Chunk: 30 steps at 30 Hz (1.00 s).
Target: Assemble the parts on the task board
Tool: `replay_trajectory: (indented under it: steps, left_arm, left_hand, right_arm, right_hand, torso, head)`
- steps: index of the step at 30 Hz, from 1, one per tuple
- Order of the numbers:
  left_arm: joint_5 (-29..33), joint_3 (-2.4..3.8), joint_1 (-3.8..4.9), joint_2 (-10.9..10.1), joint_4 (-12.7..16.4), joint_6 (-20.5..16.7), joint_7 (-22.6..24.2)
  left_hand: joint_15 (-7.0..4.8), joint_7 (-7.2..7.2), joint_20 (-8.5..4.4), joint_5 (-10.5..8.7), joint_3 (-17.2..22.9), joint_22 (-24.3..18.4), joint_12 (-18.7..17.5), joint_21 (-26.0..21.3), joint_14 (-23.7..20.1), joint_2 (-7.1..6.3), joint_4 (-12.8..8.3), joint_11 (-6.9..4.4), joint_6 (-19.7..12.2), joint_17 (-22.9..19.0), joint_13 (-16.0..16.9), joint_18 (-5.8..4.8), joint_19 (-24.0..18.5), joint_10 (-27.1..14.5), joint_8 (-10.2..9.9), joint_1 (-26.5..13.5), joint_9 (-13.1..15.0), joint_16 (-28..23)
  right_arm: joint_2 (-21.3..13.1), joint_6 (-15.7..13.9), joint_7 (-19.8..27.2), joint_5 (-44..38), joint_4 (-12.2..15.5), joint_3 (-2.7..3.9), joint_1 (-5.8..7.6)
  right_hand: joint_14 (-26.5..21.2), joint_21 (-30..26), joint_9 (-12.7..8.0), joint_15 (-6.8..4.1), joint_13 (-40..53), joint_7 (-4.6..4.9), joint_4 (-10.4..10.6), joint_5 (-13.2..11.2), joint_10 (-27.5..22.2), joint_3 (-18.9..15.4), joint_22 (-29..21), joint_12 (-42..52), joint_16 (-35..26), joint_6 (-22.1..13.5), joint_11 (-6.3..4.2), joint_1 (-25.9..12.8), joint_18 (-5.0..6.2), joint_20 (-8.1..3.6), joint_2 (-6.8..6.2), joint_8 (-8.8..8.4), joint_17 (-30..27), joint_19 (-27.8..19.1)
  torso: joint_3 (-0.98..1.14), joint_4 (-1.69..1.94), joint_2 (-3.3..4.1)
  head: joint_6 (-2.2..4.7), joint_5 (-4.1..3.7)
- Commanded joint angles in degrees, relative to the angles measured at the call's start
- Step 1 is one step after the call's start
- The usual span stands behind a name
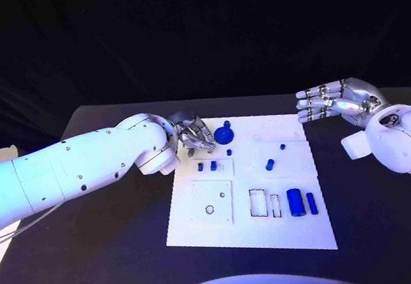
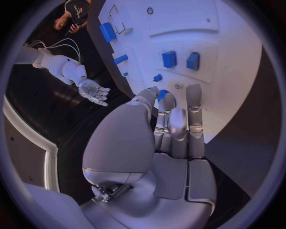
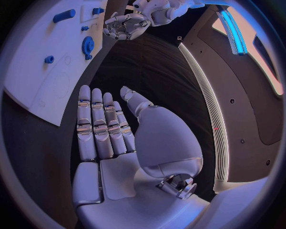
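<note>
Nearest on the task board [image 1: 201, 230], a large blue cylinder [image 1: 295, 202] and a slimmer blue bar [image 1: 313, 203] lay side by side at the right. Mid-board, a blue peg [image 1: 268, 165] stood in the right plate and two small blue blocks [image 1: 206, 166] sat left of it. At the far edge, the blue gear [image 1: 224, 135] lay just beside the left hand [image 1: 195, 135], whose fingers were curled over the board's corner; whether they held anything could not be told. The right hand [image 1: 337, 101] hovered off the board's far right corner, fingers extended and holding nothing.

Matt white plastic task board [image 1: 252, 229], glossy blue parts [image 1: 295, 202], shiny metallic left hand [image 1: 195, 135].
</note>
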Motion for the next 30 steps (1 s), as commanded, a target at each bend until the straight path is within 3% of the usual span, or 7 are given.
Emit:
replay_trajectory:
  steps: [1,3,6,12,15,19,30]
  left_arm:
    - [-9.31,-0.17,-0.60,1.05,-0.45,-2.28,14.32]
    - [-13.08,-0.28,-1.08,2.03,-1.13,-2.56,17.00]
    - [-17.41,-0.34,-1.38,2.94,-2.13,-2.83,18.61]
    - [-23.50,-0.41,-1.58,4.32,-3.86,-1.23,19.03]
    - [-26.17,-0.45,-1.64,5.05,-4.36,0.31,18.79]
    - [-28.26,-0.50,-1.84,5.74,-4.95,1.66,18.20]
    - [-31.19,-0.51,-2.09,7.32,-7.31,5.29,16.49]
  left_hand:
    - [0.76,-0.57,0.86,-5.52,2.09,-2.22,-5.22,-2.92,-3.01,-1.18,-0.51,0.76,1.87,-5.86,-5.25,0.52,-0.43,-0.20,-3.66,1.70,-3.56,-4.96]
    - [1.16,-1.03,0.97,-9.33,3.22,-3.26,-8.98,-4.01,-2.18,-1.97,-1.45,1.21,3.77,-7.56,-9.59,0.82,1.03,1.01,-6.36,2.79,-6.18,-5.76]
    - [1.45,-0.83,1.19,-12.35,3.15,-4.33,-12.45,-5.18,-0.89,-2.53,-2.20,1.71,6.17,-8.37,-13.95,0.93,2.63,2.19,-8.96,2.60,-8.68,-5.56]
    - [1.38,-0.62,0.93,-12.76,1.85,-4.55,-15.55,-4.89,4.91,-2.67,-2.68,1.60,9.36,-1.80,-18.54,0.96,6.64,4.28,-11.72,1.41,-11.32,1.43]
    - [0.36,-1.20,0.05,-12.69,1.44,3.55,-16.86,3.98,7.11,-2.30,-2.76,0.74,11.49,2.03,-20.48,-0.54,11.77,5.37,-12.66,1.10,-12.31,5.23]
    - [-0.14,-1.25,-0.49,-12.69,1.50,10.33,-18.23,11.05,9.41,-2.09,-2.91,0.45,13.08,6.53,-22.31,-1.99,14.95,6.71,-13.81,1.06,-13.31,9.26]
    - [0.33,-0.86,-0.21,-12.52,2.58,18.08,-20.47,19.02,12.16,-1.36,-3.14,0.58,15.35,11.61,-24.85,-3.48,18.06,9.06,-15.38,1.27,-14.62,13.63]
  right_arm:
    - [0.10,0.81,0.24,-0.16,0.08,0.01,-0.07]
    - [0.17,0.84,0.25,-0.16,0.11,0.01,-0.09]
    - [0.24,0.90,0.27,-0.13,0.12,0.01,-0.11]
    - [0.29,0.87,0.28,-0.08,0.13,0.01,-0.13]
    - [0.31,0.87,0.30,-0.07,0.15,0.01,-0.14]
    - [0.33,0.87,0.32,-0.07,0.15,0.01,-0.14]
    - [0.46,0.94,0.40,-0.07,0.12,0.01,-0.14]
  right_hand:
    - [-0.05,-0.22,-0.04,0.11,-0.03,0.19,0.08,0.25,-0.24,0.32,-0.05,-0.13,-0.10,-0.05,-0.05,-0.40,0.36,-0.19,-0.16,-0.21,-0.09,0.39]
    - [-0.05,-0.22,-0.04,0.11,-0.03,0.19,0.08,0.25,-0.24,0.32,-0.05,-0.13,-0.10,-0.05,-0.05,-0.40,0.36,-0.19,-0.16,-0.21,-0.09,0.39]
    - [-0.05,-0.22,-0.04,0.11,-0.03,0.19,0.08,0.25,-0.24,0.32,-0.05,-0.13,-0.10,-0.05,-0.05,-0.40,0.36,-0.19,-0.16,-0.21,-0.09,0.39]
    - [-0.05,-0.22,-0.04,0.11,-0.03,0.19,0.08,0.25,-0.24,0.32,-0.05,-0.13,-0.10,-0.05,-0.05,-0.40,0.36,-0.19,-0.16,-0.21,-0.09,0.39]
    - [-0.05,-0.22,-0.04,0.11,-0.03,0.19,0.08,0.25,-0.24,0.32,-0.05,-0.13,-0.10,-0.05,-0.05,-0.40,0.36,-0.19,-0.16,-0.21,-0.09,0.39]
    - [-0.05,-0.22,-0.04,0.11,-0.03,0.19,0.08,0.25,-0.24,0.32,-0.05,-0.13,-0.10,-0.05,-0.05,-0.40,0.36,-0.19,-0.16,-0.21,-0.09,0.39]
    - [-0.05,-0.22,-0.04,0.11,-0.03,0.19,0.08,0.25,-0.24,0.32,-0.05,-0.13,-0.10,-0.05,-0.05,-0.40,0.36,-0.19,-0.16,-0.21,-0.09,0.39]
  torso:
    - [-0.08,0.00,0.05]
    - [-0.01,-0.12,0.05]
    - [-0.02,-0.16,0.09]
    - [0.05,-0.26,0.10]
    - [0.00,-0.23,0.16]
    - [0.03,-0.20,0.13]
    - [-0.02,-0.16,0.10]
  head:
    - [0.27,-0.30]
    - [0.51,-0.40]
    - [0.76,-0.48]
    - [0.97,-0.52]
    - [1.16,-0.61]
    - [1.11,-0.65]
    - [0.99,-0.54]
